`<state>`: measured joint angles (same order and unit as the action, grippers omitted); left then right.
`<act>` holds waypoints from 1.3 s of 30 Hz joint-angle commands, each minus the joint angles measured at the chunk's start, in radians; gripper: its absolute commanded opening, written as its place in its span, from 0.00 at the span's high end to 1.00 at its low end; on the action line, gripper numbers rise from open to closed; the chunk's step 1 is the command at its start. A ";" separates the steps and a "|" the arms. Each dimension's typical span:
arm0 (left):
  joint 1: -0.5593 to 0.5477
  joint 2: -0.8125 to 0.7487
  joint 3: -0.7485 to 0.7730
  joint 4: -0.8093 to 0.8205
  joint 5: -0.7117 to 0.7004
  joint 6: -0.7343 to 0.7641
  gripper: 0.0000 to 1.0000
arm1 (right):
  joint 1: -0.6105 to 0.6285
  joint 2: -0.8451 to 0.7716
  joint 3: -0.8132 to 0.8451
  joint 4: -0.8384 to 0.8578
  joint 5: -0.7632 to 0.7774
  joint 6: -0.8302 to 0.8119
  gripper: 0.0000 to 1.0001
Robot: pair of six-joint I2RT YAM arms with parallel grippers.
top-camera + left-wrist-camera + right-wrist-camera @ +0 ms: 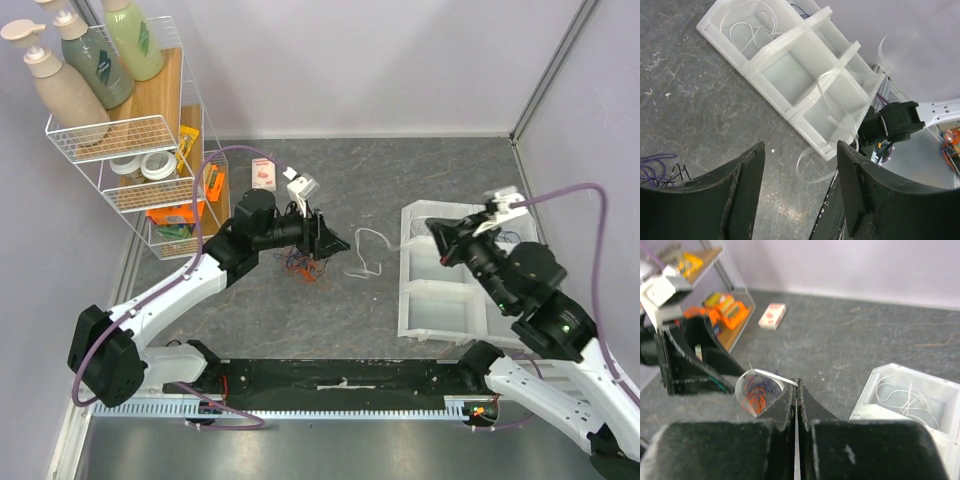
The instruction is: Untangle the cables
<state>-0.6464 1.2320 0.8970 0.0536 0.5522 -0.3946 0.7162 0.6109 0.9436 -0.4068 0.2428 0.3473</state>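
Note:
A tangle of purple, dark blue and orange-red cables [305,266] lies on the grey table under my left arm. My left gripper [340,242] hangs just right of it, open, with nothing between its fingers [747,170]. A white cable [365,270] runs from beside the tangle across to my right gripper [432,230], which is shut on its end at the tray's left edge. In the right wrist view the white cable [765,375] loops out from the shut tips [796,382], with the tangle [757,392] behind. More white cables [747,25] lie in one tray compartment.
A white compartment tray [440,300] sits at the right, under my right arm. A wire shelf [150,140] with bottles, tape rolls and packets stands at the back left. A small red-and-white box [264,176] lies near it. Walls close off the back and right.

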 commanded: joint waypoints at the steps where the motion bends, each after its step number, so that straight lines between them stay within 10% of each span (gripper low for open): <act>1: 0.002 -0.066 0.042 -0.009 0.003 0.017 0.32 | -0.001 -0.030 0.083 -0.062 0.183 0.036 1.00; 12: 0.002 -0.155 0.003 0.017 -0.087 0.039 0.29 | -0.001 0.029 0.248 -0.236 0.596 0.047 1.00; 39: 0.002 -0.164 -0.007 0.034 -0.077 0.039 0.29 | -0.001 0.292 0.567 -0.208 0.801 -0.086 1.00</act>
<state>-0.6464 1.0893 0.8932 0.0475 0.4732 -0.3870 0.7158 0.8501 1.4174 -0.6445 0.9298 0.3195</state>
